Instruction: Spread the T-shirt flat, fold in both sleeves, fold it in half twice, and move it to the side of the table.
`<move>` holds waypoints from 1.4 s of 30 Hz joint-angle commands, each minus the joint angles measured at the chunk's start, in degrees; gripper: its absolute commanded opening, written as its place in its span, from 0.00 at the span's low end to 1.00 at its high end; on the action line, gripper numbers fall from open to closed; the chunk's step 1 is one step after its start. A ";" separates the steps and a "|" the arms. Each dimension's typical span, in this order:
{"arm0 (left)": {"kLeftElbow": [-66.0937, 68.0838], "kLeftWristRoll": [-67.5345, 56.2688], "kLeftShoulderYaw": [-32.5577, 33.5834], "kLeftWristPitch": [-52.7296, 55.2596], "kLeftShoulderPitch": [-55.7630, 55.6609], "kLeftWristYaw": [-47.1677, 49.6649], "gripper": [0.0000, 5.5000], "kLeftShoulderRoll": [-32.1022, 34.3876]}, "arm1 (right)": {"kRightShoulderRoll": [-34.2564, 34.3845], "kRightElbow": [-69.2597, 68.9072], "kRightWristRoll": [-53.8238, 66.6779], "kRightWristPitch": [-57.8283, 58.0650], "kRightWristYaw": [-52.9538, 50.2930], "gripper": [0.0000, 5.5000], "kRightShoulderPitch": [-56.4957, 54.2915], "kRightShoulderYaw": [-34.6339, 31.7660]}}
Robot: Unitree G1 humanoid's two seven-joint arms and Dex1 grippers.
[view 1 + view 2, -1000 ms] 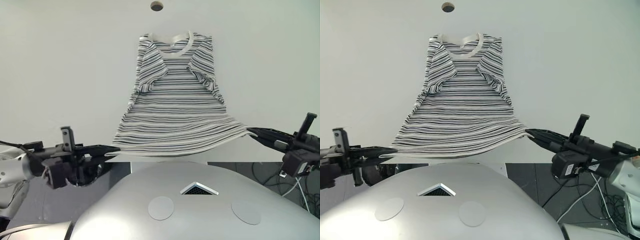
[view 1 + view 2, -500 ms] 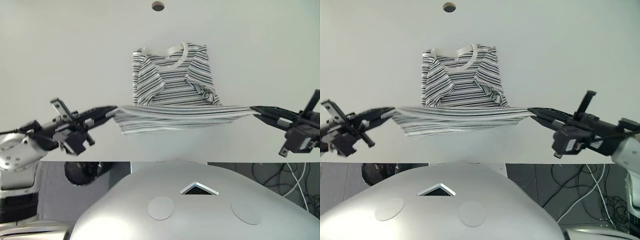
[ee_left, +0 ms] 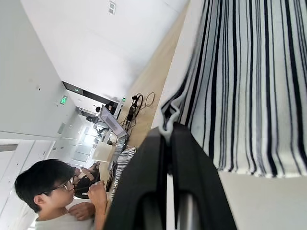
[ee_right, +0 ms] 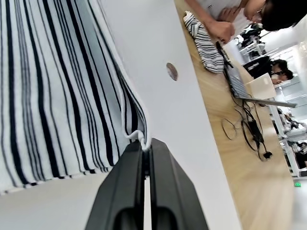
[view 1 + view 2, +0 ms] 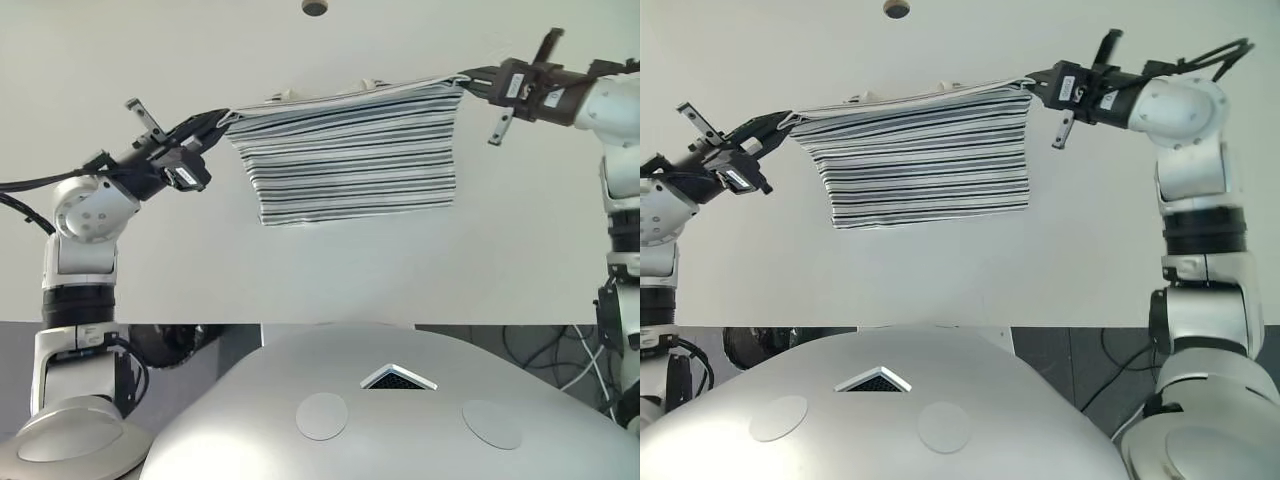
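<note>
The striped T-shirt (image 5: 350, 160) is folded over, its hem edge stretched between my two grippers above the far part of the white table (image 5: 300, 270). Its striped cloth slopes down in a sheet to the table. My left gripper (image 5: 222, 118) is shut on the hem's left corner, seen close in the left wrist view (image 3: 169, 134). My right gripper (image 5: 466, 78) is shut on the right corner, a little higher, and pinches the white hem in the right wrist view (image 4: 144, 143). A bit of the white collar (image 5: 372, 84) peeks over the top edge.
A small round hole (image 5: 314, 8) sits in the table at the far middle. The table's near edge (image 5: 330, 322) runs across below the shirt, with cables and floor beyond it. Another striped garment (image 4: 204, 40) lies on a wooden desk in the room behind.
Both grippers have carried the hem away from me, from near the table's front edge to over the collar end. The shirt went from lying flat to folded over.
</note>
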 commanded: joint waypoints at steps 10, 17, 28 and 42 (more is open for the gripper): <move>35.54 20.74 -13.89 -0.76 -25.39 23.23 0.10 -0.85 | 11.47 36.74 -6.77 -9.15 -8.02 0.00 -19.11 6.02; 47.35 30.58 -24.55 -0.22 -29.55 36.46 0.33 -1.77 | 12.85 43.95 -6.79 -9.65 -11.38 0.26 -19.82 5.15; 39.31 19.64 -15.35 -4.59 -27.93 59.19 0.60 -2.79 | 20.74 41.48 4.79 -10.73 -20.61 0.34 -19.76 -5.67; 4.23 13.04 -9.20 0.79 -13.02 52.42 0.60 -9.24 | 20.24 54.22 -16.10 -8.13 -15.06 0.34 -23.36 13.47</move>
